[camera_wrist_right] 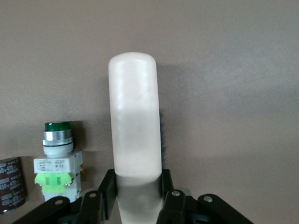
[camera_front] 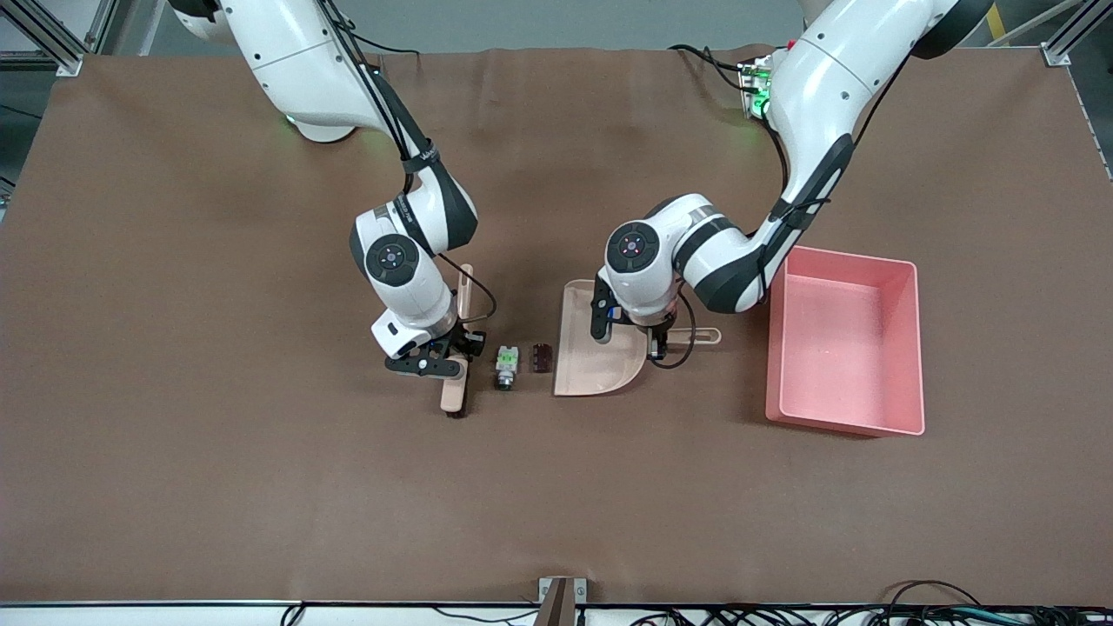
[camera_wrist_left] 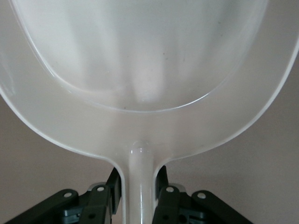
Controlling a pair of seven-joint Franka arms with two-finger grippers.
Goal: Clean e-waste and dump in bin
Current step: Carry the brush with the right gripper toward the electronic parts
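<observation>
Two e-waste parts lie side by side on the brown mat: a white one with green marks [camera_front: 507,365] [camera_wrist_right: 57,163] and a dark block [camera_front: 543,357] [camera_wrist_right: 10,184]. They sit between a beige brush [camera_front: 456,348] [camera_wrist_right: 135,116] and a beige dustpan [camera_front: 600,348] [camera_wrist_left: 140,70]. My right gripper [camera_front: 454,358] [camera_wrist_right: 138,186] is shut on the brush's handle, low over the mat. The dustpan's thin handle is clamped in my shut left gripper [camera_front: 658,343] [camera_wrist_left: 140,189]. The pink bin [camera_front: 904,348] stands beside the dustpan toward the left arm's end of the table, with nothing seen inside.
A brown mat [camera_front: 261,452] covers the whole table. Cables [camera_front: 913,613] run along the table edge nearest the front camera.
</observation>
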